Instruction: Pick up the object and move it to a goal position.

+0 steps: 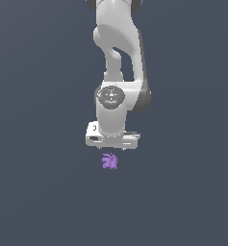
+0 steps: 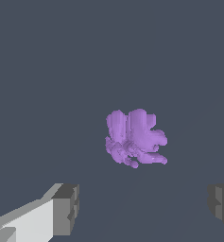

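Object (image 1: 109, 161) (image 2: 134, 137): small bright purple lumpy cluster of rounded knobs with short prongs sticking out to one side, irregular in outline, lying alone on the flat dark grey surface, near the middle of the exterior view, untouched, with nothing in contact with it.

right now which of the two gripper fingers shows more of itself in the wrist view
The finger with its white link visible shows more; the other finger is cut by the frame edge. The purple object lies beyond the open gap between them.
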### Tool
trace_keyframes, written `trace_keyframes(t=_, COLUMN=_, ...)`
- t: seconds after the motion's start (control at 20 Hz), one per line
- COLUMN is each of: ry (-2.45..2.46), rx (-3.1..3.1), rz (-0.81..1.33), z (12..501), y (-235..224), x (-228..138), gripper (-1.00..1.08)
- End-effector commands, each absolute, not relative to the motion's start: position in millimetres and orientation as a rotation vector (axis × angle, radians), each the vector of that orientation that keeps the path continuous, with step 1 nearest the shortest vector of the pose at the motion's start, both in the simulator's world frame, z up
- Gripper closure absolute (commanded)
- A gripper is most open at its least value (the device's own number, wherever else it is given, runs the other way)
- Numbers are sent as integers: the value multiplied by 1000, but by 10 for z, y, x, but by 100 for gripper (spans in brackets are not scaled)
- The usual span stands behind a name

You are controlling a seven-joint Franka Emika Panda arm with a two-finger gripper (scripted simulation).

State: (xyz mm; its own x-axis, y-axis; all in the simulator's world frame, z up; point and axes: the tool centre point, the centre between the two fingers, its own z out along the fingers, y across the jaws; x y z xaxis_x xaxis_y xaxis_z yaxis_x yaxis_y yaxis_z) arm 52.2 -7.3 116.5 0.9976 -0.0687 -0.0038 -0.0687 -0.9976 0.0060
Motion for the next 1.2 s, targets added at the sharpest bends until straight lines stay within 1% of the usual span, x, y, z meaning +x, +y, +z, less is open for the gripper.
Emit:
trace_keyframes(t=0.0, ry=-126, rx=3135, rz=-3, z=1059, y=-106, x=614, gripper=-92)
trace_keyframes(t=0.35, ry=-155, rx=3137, rz=0, z=877, y=-162, x=748, gripper=-92)
trace_keyframes(t=0.75, ry=-158, rx=3137, rz=-2, z=819, y=-170, x=757, gripper=-92)
trace_keyframes(t=1.15, ry=-159, rx=3137, rz=-1, z=442, y=-170, x=752, gripper=-92)
